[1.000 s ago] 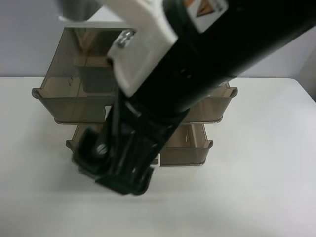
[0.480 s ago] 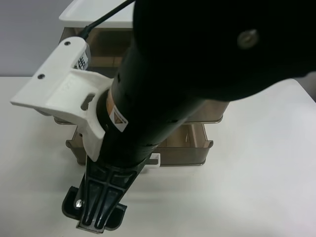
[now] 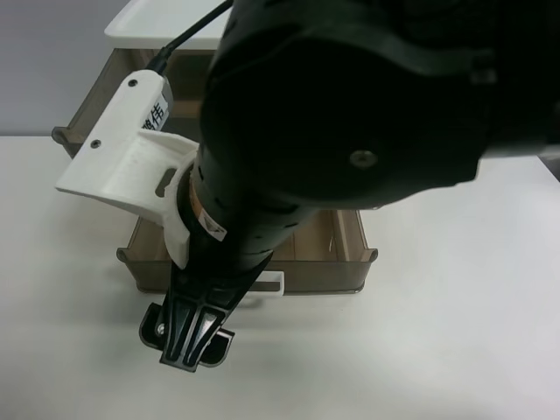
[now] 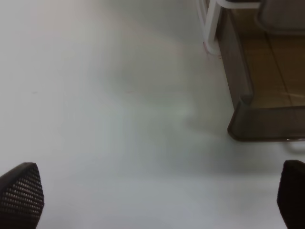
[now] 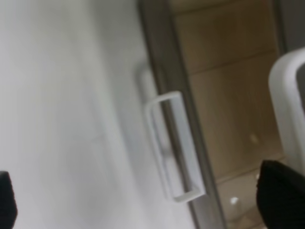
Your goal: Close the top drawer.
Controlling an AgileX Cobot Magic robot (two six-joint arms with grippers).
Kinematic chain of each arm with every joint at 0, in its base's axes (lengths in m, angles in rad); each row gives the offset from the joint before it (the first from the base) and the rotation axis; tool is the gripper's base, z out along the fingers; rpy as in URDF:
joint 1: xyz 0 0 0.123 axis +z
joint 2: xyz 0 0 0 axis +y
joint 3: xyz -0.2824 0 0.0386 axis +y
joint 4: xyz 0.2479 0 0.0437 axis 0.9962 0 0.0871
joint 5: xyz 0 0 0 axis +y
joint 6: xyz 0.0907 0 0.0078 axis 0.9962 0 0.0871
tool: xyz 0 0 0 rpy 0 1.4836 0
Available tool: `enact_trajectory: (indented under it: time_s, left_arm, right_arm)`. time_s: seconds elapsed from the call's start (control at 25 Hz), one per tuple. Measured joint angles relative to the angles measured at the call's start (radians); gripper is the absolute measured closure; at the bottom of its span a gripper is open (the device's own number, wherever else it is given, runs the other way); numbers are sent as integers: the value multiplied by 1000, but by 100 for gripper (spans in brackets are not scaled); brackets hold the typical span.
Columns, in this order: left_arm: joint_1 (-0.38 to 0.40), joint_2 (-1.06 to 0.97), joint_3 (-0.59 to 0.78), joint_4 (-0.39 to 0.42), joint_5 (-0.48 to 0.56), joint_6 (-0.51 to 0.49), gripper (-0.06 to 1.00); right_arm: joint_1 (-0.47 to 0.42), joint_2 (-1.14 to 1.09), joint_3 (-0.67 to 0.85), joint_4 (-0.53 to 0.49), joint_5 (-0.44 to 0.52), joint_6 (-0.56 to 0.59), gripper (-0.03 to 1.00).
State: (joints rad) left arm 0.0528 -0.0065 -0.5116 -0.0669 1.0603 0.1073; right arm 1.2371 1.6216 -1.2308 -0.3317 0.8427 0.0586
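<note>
Brown top drawer (image 3: 85,118) behind white mount (image 3: 122,166), label (image 3: 151,112) characters unreadable

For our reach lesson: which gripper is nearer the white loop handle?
Right. The right gripper hovers close by the white loop handle; the left gripper is over bare table, farther back.

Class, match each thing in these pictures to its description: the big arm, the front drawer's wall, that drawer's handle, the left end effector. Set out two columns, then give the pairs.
Column one
1. arm
2. front drawer's wall
3. front drawer's handle
4. left end effector

Column two
A. white loop
B. open, over the bare table
C. black, filling most of the high view
D. smoky brown, see-through

Pairs: 1-C, 2-D, 3-A, 4-B
</note>
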Motion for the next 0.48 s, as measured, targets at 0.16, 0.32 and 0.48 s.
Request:
enact_trajectory:
  time_s: [0.16, 0.32, 0.48]
  left_arm:
    - [0, 0, 0, 0, 0, 0, -5]
    - [0, 0, 0, 0, 0, 0, -5]
    - [0, 0, 0, 0, 0, 0, -5]
  right_arm:
    - [-28, 0, 0, -20, -1, 6, -2]
    - [-72, 0, 0, -25, -9, 6, -2]
    - [-132, 2, -33, -26, -16, -4, -2]
